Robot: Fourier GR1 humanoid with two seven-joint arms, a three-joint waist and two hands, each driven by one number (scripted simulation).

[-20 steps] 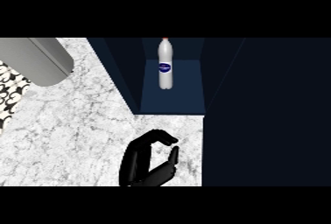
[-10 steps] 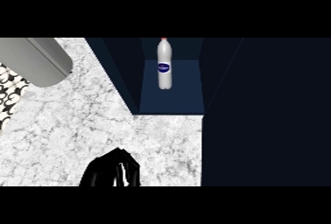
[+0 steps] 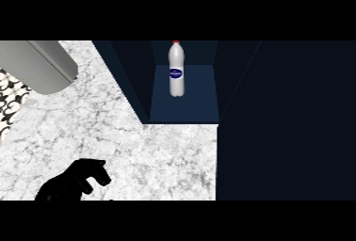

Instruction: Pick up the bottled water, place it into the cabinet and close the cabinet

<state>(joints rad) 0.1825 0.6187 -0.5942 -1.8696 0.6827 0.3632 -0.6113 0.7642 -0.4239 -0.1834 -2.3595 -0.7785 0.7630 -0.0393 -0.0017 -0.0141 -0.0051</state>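
One hand: a single black hand (image 3: 73, 183) shows in the head view, low at the left, rising from the bottom edge over the marble counter (image 3: 139, 146).
Which hand: it cannot be told from the picture whether this is the left or the right one (no forearm shows, and it sits left of the middle).
Hand shape: its fingers (image 3: 97, 173) are curled forward and downward into a hooked shape, the tips bent toward the counter.
Hand contents: nothing is seen between the fingers; the hand is closed on itself and holds no object.
Hand contact: whether the fingertips touch the counter surface cannot be told.
Bottled water: the bottled water (image 3: 176, 68) is inside the cabinet (image 3: 184, 106), on its dark blue floor, toward the back, with the red cap pointing to the top of the view and a dark blue label round the middle.
Bottle and hand: the two are well apart, the bottle at the upper middle, the hand at the lower left.
Cabinet: it stands open, its dark interior walls visible on both sides of the bottle.
Cabinet door: a large dark panel (image 3: 285, 122) fills the right side of the view.
Other things: a grey rounded object (image 3: 42, 66) lies at the upper left, with a black-and-white patterned surface (image 3: 10, 99) just below it at the left edge.
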